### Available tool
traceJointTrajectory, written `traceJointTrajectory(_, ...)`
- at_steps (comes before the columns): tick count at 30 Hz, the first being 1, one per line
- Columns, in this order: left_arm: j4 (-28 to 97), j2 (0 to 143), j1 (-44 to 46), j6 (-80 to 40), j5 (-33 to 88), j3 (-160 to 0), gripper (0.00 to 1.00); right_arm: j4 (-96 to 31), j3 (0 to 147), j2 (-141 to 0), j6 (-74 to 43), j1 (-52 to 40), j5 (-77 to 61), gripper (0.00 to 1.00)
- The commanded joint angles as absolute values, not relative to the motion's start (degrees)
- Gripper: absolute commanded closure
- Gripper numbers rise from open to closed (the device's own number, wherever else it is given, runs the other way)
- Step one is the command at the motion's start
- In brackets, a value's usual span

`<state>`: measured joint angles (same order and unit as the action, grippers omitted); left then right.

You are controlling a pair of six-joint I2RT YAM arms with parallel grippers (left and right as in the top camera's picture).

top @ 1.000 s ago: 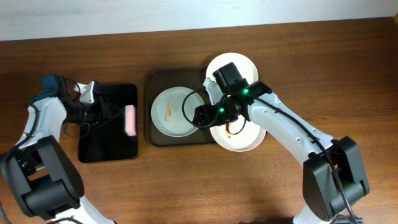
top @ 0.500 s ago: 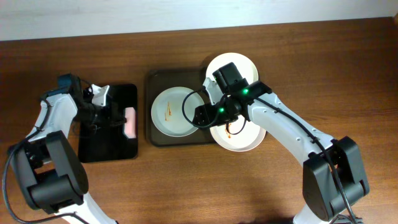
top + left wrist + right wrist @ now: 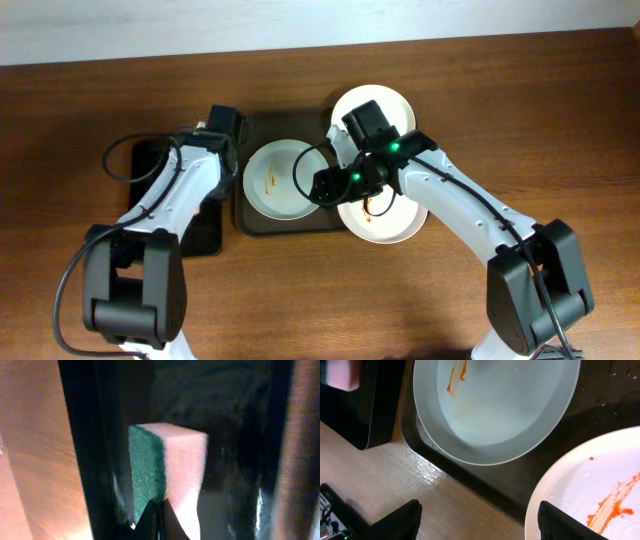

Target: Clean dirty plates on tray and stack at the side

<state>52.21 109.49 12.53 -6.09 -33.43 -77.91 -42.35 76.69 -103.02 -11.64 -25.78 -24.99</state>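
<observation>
Three white plates show in the overhead view. One with an orange streak lies on the left of the brown tray. A second plate is at the back right. A third, streaked with sauce, overhangs the tray's front right. My right gripper is open and empty, low between the streaked plates. In the right wrist view it is over wood beside the tray, with one plate ahead and one at the right. My left gripper is shut, its tips at a pink-and-green sponge.
A glossy black tray lies left of the brown tray, largely covered by my left arm. The sponge stands on it and also shows in the right wrist view. Bare wooden table surrounds both trays.
My left arm has swung right from the far left edge across the black tray and now covers the sponge in the overhead view. The right arm and the plates have not moved.
</observation>
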Motion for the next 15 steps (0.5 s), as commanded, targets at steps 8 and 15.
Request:
traceJointTrajectory(8, 50.4, 104.9, 12.5, -8.1, -20.4, -79.3, 0.08, -42.4, 76.8, -102.4, -11.5, -26.2, -25.3, 0.24)
traceJointTrajectory(15, 52.5, 102.6, -4.8, 7.2, 8.2, -79.7, 0.32, -42.6, 76.8, -102.4, -11.4, -26.2, -25.3, 0.24)
